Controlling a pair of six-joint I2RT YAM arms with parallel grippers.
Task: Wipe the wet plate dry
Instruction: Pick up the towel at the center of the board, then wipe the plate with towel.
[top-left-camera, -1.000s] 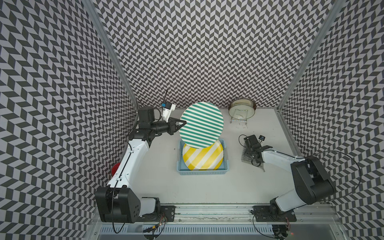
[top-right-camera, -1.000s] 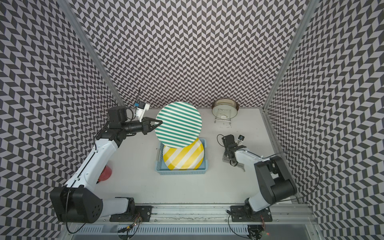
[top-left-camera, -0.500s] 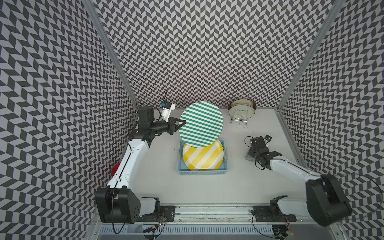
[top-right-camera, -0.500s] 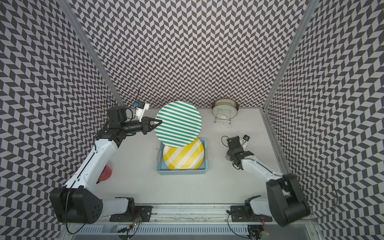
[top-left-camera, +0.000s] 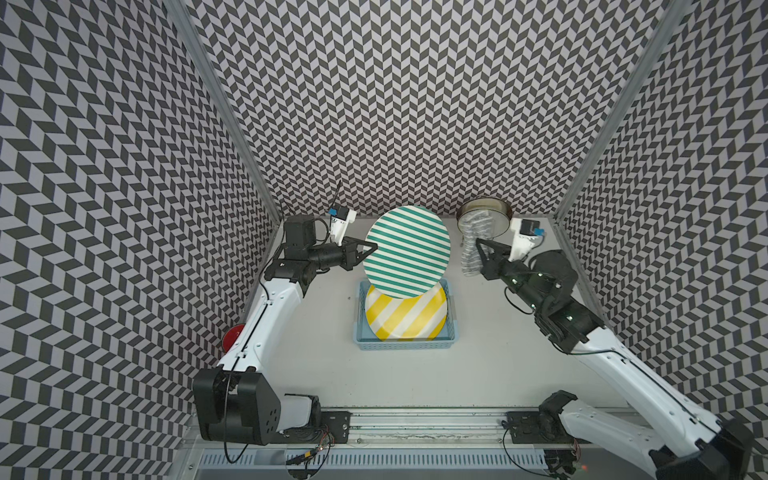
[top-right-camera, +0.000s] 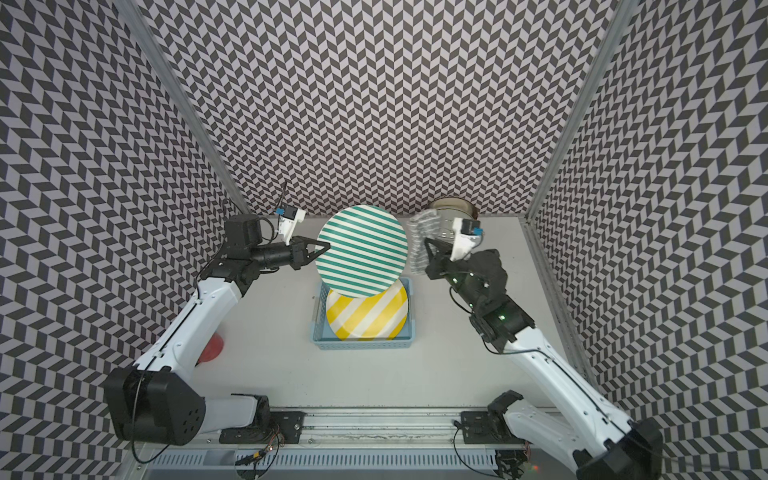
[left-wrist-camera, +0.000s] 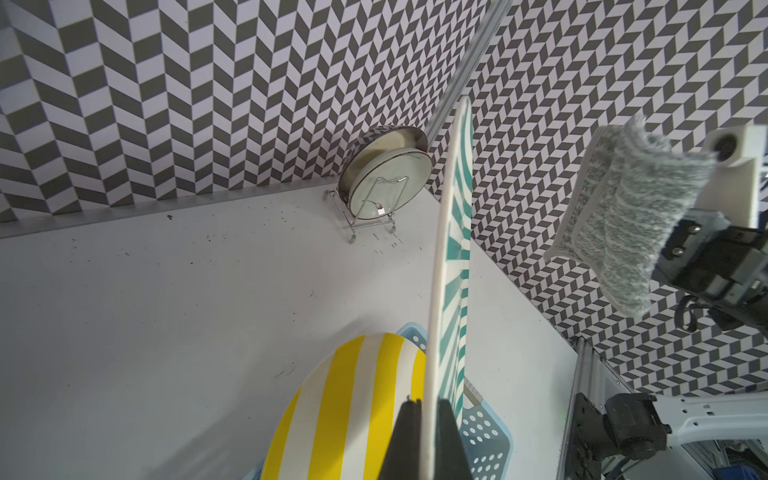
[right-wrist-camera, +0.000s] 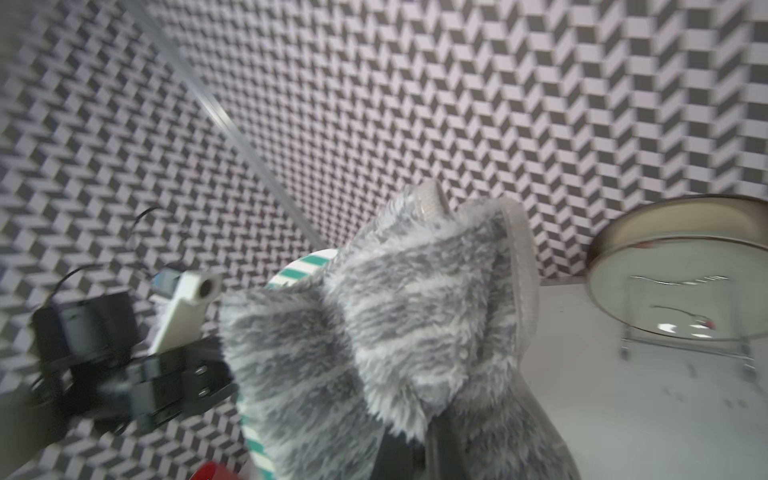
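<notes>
White table (top-left-camera: 316, 332) in a chevron-walled booth. Nearest, a blue basket (top-left-camera: 405, 345) holds a yellow-striped plate (top-left-camera: 405, 318). Above it, my left claw (top-left-camera: 371, 249) clamps the rim of the green-striped plate (top-left-camera: 407, 251). The plate is raised clear of the basket, its striped face turned toward both top views, and no drops show on it at this range.

The news is on my right. A second ago my right claw (top-left-camera: 481, 255) sat open, low at the table over the cloth (top-left-camera: 469, 259). Now it is clenched on that grey, fluffy cloth and lifted level with the plate, just beside its rim and not touching. I judge the pickup done and the wiping next. Behind, a pale dish (top-left-camera: 484, 210) stands in a wire rack at the back wall.
</notes>
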